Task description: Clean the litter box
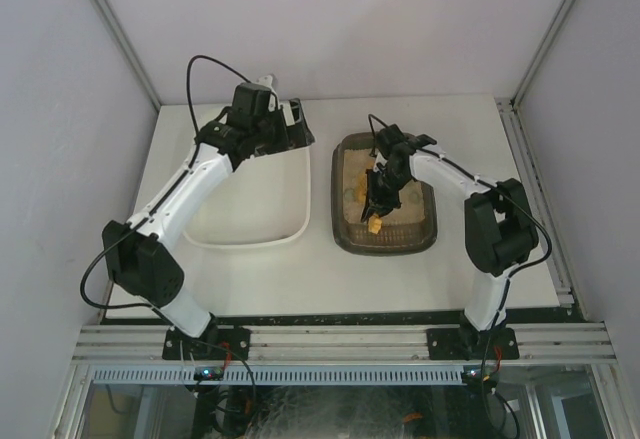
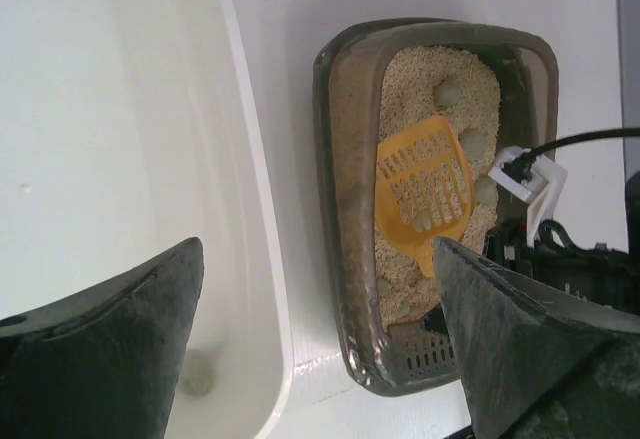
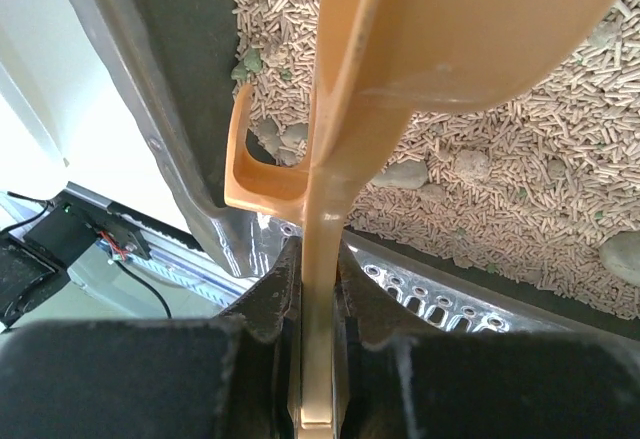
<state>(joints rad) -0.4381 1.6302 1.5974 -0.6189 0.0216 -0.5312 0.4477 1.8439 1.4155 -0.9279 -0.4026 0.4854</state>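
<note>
The dark grey-brown litter box [image 1: 386, 247] with beige pellet litter sits right of centre; it also shows in the left wrist view [image 2: 338, 209] and the right wrist view [image 3: 165, 69]. My right gripper [image 1: 381, 195] is over the litter, shut [image 3: 318, 259] on the handle of an orange slotted scoop [image 3: 345, 139]. The scoop head [image 2: 425, 184] is held above the litter. Several grey-green clumps [image 2: 472, 143] lie in the litter beside it [image 3: 405, 174]. My left gripper [image 1: 283, 122] is open and empty [image 2: 315, 249], above the far right corner of the white tub.
The large white plastic tub [image 1: 250, 241] stands left of the litter box, a narrow strip of table between them [image 2: 290, 109]. A greyish clump [image 2: 195, 374] lies in the tub. Enclosure walls stand on three sides. An aluminium rail [image 1: 330, 339] runs along the front.
</note>
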